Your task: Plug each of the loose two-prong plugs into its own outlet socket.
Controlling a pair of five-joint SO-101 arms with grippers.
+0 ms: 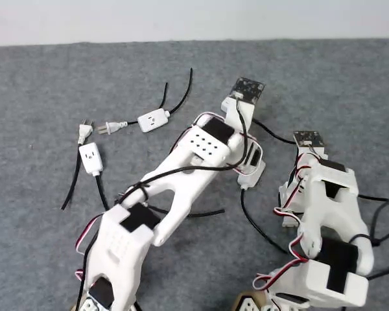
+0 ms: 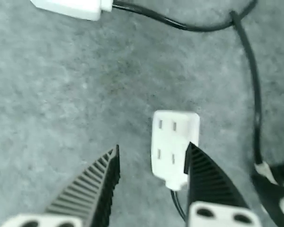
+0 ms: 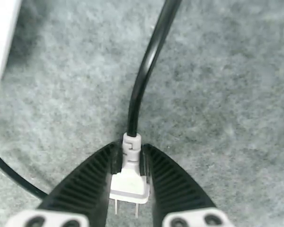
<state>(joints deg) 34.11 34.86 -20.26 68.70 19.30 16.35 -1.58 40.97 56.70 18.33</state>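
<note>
**Right hand** (image 3: 131, 149): closed on the two-prong plug (image 3: 128, 182), with ribbed black fingers (image 3: 92, 182) pressed to both flanks of its collar. Plug white and flat-bodied, with a ridged collar. Two metal prongs pointing back toward the wrist, black cable (image 3: 149, 66) leaving the opposite way. Long axis in line with the fingers, over the grey worktop (image 3: 236, 94).

**Left hand** (image 2: 151, 158): partly open over a white socket (image 2: 173, 137) lying flat on the worktop. One finger (image 2: 203, 179) overlapping the socket's edge, contact not discernible; the other finger apart from it. Socket rectangular, with two pairs of slots facing up. Long axis along the hand's reach, cable end nearest the wrist.

**Farther out**, at the left of the high view:
- Small socket (image 1: 91, 157), with its cable end toward the robot.
- Loose plug (image 1: 85, 132) just beyond it, prongs pointing away.
- Second loose plug (image 1: 111, 127) beside that.
- Farthest socket (image 1: 153, 120) lying crosswise, with its black lead running farther off.
</note>
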